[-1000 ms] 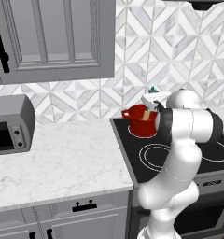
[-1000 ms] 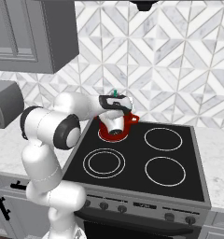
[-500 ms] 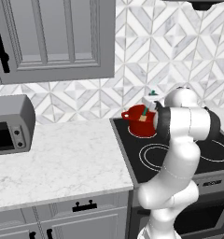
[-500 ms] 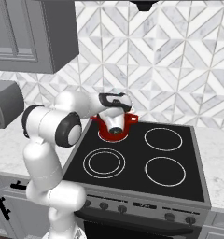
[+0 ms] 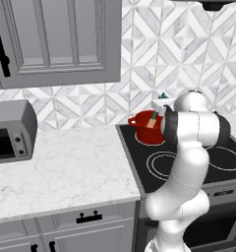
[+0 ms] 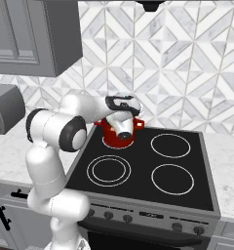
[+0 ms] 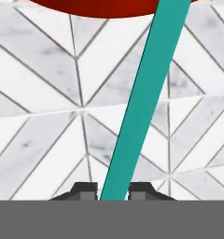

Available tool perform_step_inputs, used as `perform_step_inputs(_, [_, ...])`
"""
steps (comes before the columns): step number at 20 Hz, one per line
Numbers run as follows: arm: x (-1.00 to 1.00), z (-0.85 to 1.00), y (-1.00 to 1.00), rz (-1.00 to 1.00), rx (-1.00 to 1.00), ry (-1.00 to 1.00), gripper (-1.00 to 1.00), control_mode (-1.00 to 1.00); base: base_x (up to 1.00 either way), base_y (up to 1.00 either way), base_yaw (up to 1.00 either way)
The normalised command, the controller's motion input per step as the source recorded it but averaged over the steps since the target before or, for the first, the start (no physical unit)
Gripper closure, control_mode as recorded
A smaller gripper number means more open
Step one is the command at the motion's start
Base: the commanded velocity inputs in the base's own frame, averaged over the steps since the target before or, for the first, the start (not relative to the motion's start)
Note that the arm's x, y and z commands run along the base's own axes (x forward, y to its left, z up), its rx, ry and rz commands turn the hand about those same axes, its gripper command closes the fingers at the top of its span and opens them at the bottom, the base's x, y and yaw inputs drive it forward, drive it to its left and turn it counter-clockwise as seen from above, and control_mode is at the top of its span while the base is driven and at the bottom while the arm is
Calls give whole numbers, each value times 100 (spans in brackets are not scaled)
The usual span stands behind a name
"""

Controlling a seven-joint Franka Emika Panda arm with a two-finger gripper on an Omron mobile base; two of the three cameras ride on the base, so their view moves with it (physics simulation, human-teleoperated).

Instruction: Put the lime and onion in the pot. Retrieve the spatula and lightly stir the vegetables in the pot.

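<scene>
Your hand (image 7: 112, 192) is clamped on the spatula (image 7: 142, 100), its teal handle running up between the two fingertips toward the red pot (image 5: 148, 129). The pot sits on the stove's rear left burner, just beside the worktop (image 5: 66, 162). In the left base view the orange-tan blade reaches into the pot. You are likely at the stirring step. Whether lime and onion lie inside cannot be told from here.
</scene>
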Motion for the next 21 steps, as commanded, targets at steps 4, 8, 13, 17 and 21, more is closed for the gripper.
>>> perform_step_inputs(4, [23,-1,0,0,-22,-15,100,-100,0,0,0])
perform_step_inputs(8, [26,0,0,0,-23,-8,100,-100,0,0,0])
perform_step_inputs(13, [4,7,-2,-4,-31,2,100,-100,0,0,0])
perform_step_inputs(17, [0,23,-9,-10,-36,9,100,-100,0,0,0])
perform_step_inputs(21, [7,14,0,-9,-33,3,100,-100,0,0,0])
